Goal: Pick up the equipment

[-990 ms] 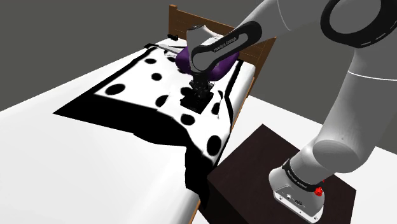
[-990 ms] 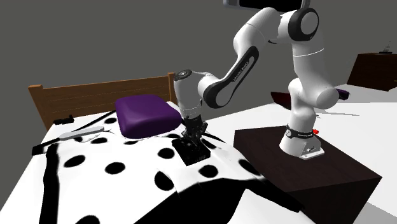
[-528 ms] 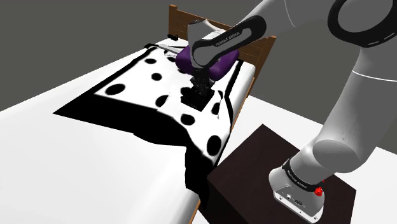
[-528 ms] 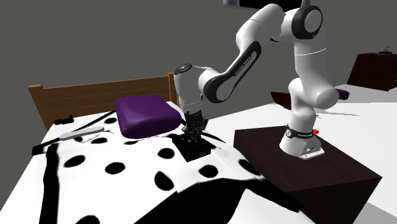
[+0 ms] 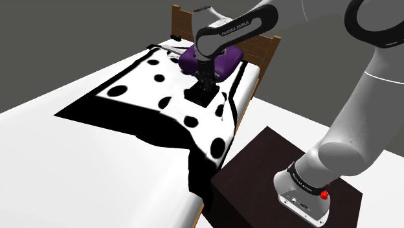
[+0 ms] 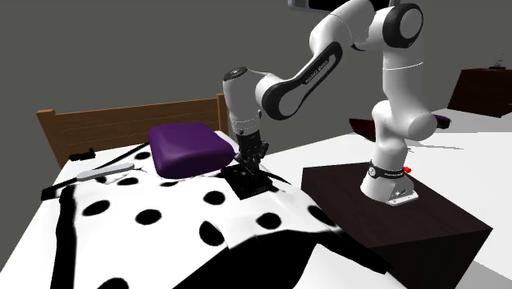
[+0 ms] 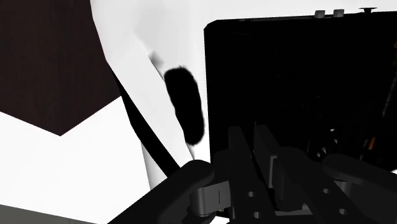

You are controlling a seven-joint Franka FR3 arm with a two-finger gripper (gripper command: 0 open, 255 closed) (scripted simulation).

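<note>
While the fingers (image 7: 238, 159) pinch the tilted black box (image 6: 250, 182) over the spotted bed (image 6: 107, 246), the purple pillow (image 6: 187, 148) sits at its 10 o'clock, second exterior view.

My hand (image 6: 249, 167) is right over the equipment (image 6: 253, 185), which it holds above a blanket (image 5: 139, 81) on the bed (image 5: 78, 162). A pillow (image 6: 187, 148) lies just beyond, against the headboard (image 6: 107, 127). My stand (image 5: 259, 168) is beside the bed, at the shoulder view's lower right.
</note>
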